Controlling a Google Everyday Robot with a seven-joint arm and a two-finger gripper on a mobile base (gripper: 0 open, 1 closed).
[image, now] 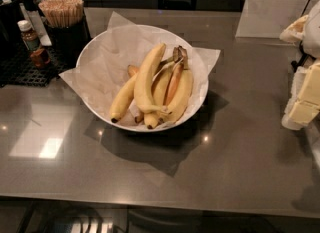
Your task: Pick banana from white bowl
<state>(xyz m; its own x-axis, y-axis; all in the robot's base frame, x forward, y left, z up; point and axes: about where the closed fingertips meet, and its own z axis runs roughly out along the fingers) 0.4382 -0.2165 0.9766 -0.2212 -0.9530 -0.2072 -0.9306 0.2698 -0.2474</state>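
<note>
Nearest us is bare grey counter (225, 167). Our gripper (302, 97) sits at the right edge, well apart from the white bowl (199, 97); we cannot tell how far open it is, and we see nothing in it. The banana (144, 79) lies on top of the pile in the bowl, touching the slimmer bananas (122, 99) beside it. We judge a loose grasp could catch a neighbour or snag the crinkled paper (100, 72). Farther left, the cup of sticks (61, 9) stands close behind the rim, where a wide sweep might knock it.
</note>
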